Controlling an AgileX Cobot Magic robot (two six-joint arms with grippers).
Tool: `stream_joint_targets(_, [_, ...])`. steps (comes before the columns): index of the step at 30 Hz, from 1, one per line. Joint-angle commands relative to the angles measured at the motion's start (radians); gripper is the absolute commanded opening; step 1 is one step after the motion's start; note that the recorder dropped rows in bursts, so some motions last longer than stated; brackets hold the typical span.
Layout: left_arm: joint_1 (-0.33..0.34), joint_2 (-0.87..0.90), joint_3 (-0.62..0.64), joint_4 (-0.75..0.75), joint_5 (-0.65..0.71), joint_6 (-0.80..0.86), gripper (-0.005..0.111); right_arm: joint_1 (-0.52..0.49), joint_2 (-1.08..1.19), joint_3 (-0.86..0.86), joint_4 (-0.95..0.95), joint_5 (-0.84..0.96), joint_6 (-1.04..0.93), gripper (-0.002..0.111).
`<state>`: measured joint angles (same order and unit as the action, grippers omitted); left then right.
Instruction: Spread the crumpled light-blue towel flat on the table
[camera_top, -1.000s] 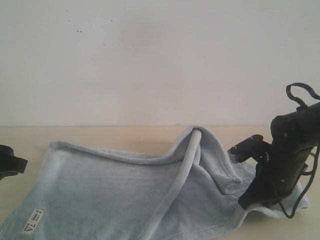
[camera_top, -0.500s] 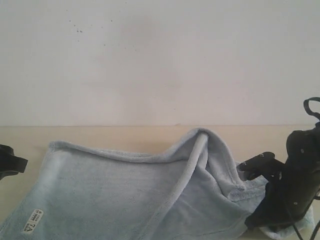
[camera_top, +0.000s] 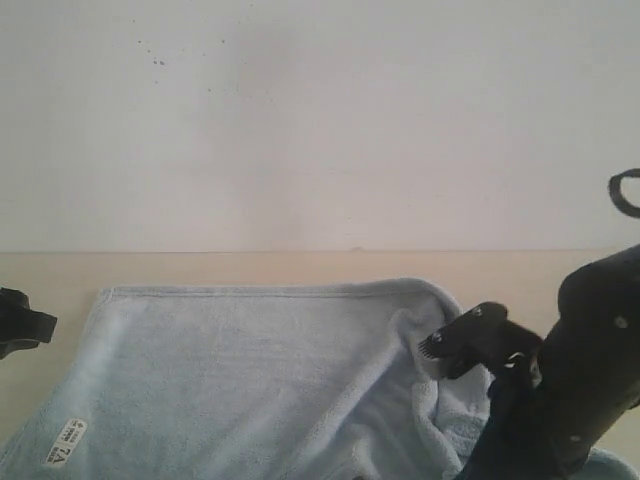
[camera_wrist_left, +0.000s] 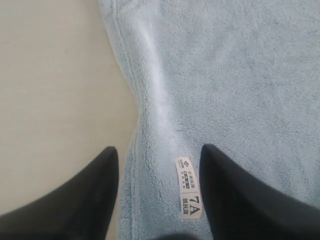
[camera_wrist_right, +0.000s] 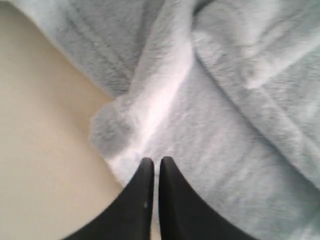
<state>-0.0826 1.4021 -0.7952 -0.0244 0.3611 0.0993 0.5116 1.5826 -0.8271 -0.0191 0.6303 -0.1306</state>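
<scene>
Cloth covers much of the near surface. The large pale light-blue fluffy terry-cloth towel (camera_top: 250, 380) lies on the broad, smooth, pale beige wood-toned table (camera_top: 250, 266), in front of the plain white wall (camera_top: 320, 120). In the exterior view we see its far stitched hem (camera_top: 260, 291) running straight and level, parallel to the wall, and the left and middle parts of the towel lying flat. The right part is rumpled: thick folds pile up there, right where the right gripper (camera_top: 432, 347) reaches in with its black tip touching the cloth. A small white printed rectangular label (camera_top: 68, 442) sits near the towel's near-left corner.

From the left wrist view, we find the left gripper (camera_wrist_left: 158, 148) above the towel's side edge, its two black tapered fingers (camera_wrist_left: 225, 200) spread wide apart with nothing between them but the cloth below. One finger is over bare table, the other over towel, and the label lies between them, close to the finger on the towel side. We cannot tell whether the tips touch the cloth.

From the right wrist view, the right gripper's two black fingers (camera_wrist_right: 142, 200) are together, with only a thin slit between them. Their tips meet a bunched ridge of towel at its edge, bare table just beside it. We cannot tell whether any cloth is nipped between them.
</scene>
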Motion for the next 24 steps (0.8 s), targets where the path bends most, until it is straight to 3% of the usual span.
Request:
stream_joint_targets(1, [0.001,-0.005,0.005,-0.017,-0.012,0.007,0.048,-0.044,-0.074,0.001,-0.178,-0.008,0.125,0.004])
stream_joint_targets(3, [0.001,-0.005,0.005,-0.02,-0.018,0.007,0.048,-0.063,-0.079,-0.001,-0.177,-0.03,0.122,0.004])
stream_joint_targets(5, [0.001,-0.005,0.005,-0.02,-0.021,0.007,0.048,-0.072,-0.075,-0.001,-0.165,-0.067,0.131,0.012])
stream_joint_targets(7, [0.001,-0.005,0.005,-0.02,-0.021,0.007,0.048,-0.075,-0.063,-0.001,-0.135,-0.109,0.131,0.029])
stream_joint_targets(9, [0.001,-0.005,0.005,-0.02,-0.021,0.007,0.048,-0.075,-0.043,-0.001,-0.101,-0.161,0.167,0.053])
stream_joint_targets(11, [0.001,-0.005,0.005,-0.02,-0.023,0.007,0.048,-0.075,-0.02,-0.001,-0.072,-0.192,0.225,0.063])
stream_joint_targets(16, [0.001,-0.005,0.005,-0.02,-0.025,0.007,0.048,-0.075,0.035,-0.001,0.019,-0.257,0.256,0.048])
stream_joint_targets(24, [0.001,-0.005,0.005,-0.02,-0.032,0.007,0.048,-0.075,0.044,-0.001,0.178,-0.401,0.338,0.049])
